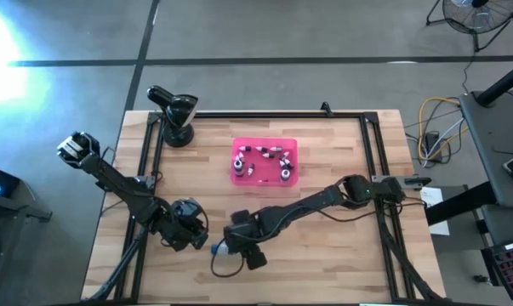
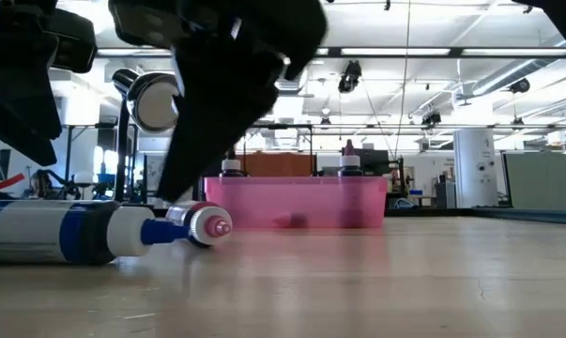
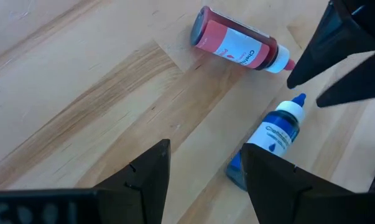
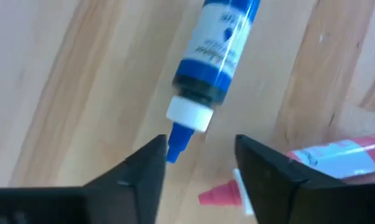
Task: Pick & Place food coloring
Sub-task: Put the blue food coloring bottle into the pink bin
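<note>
Two food coloring bottles lie on their sides on the wood near the table's near edge. One is a blue bottle [image 3: 275, 133] [image 4: 219, 42] [image 1: 223, 248] and the other a red bottle [image 3: 238, 47] [image 4: 337, 158]. More small bottles stand and lie in the pink tray [image 1: 237, 175] [image 2: 297, 208]. My right gripper [image 4: 199, 158] [image 1: 242, 238] is open above the blue bottle's dropper tip [image 4: 175, 144]; its fingers stand on either side without touching. My left gripper [image 3: 203, 177] [image 1: 188, 223] is open beside the blue bottle's base.
A black lamp-like stand [image 1: 175, 115] sits at the table's far left corner. A dark rail frame [image 1: 371, 136] runs along the table's sides. Bare wood lies between the tray and the near edge. The two grippers hang close together over the bottles.
</note>
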Robot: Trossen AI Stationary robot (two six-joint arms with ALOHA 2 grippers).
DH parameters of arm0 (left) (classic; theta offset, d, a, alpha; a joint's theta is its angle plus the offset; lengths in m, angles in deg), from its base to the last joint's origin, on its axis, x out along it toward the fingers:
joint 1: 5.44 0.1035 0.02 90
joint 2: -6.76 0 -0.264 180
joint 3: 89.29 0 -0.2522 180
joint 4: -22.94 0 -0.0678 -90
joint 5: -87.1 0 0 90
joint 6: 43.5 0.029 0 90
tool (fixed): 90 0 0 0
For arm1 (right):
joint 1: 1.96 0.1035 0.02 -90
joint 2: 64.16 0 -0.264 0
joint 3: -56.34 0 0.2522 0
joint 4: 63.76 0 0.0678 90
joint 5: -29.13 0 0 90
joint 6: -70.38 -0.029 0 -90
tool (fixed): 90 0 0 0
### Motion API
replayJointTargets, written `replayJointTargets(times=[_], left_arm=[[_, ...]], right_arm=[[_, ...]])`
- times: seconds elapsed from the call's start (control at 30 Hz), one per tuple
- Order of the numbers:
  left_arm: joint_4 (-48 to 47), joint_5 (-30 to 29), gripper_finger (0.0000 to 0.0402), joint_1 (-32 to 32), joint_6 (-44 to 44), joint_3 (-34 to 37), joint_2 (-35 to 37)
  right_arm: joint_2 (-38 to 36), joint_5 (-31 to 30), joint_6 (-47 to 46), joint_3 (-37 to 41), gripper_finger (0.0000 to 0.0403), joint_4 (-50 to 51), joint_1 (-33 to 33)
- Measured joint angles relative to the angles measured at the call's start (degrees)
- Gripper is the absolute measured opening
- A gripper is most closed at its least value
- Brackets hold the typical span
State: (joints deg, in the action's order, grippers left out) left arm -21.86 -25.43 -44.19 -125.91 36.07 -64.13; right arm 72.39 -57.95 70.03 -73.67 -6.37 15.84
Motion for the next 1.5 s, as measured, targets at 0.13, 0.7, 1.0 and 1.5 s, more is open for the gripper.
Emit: replayJointTargets(times=[0.13,0.7,1.0,1.5], left_arm=[[0.00,0.00,0.0170,-0.02,0.07,0.00,0.00],[-0.04,0.10,0.0170,-0.07,1.73,0.17,0.00],[0.04,0.71,0.0170,-0.04,1.57,0.85,0.00],[0.02,0.66,0.0170,-0.04,2.01,0.85,0.00]], right_arm=[[0.02,0.26,-1.90,0.02,0.0235,-2.52,0.03],[0.15,-1.57,-13.45,4.83,0.0263,-11.85,1.11],[0.15,-1.77,-21.08,7.77,0.0235,-13.08,1.07],[0.15,-6.47,-22.00,8.98,0.0219,-15.33,1.33]])
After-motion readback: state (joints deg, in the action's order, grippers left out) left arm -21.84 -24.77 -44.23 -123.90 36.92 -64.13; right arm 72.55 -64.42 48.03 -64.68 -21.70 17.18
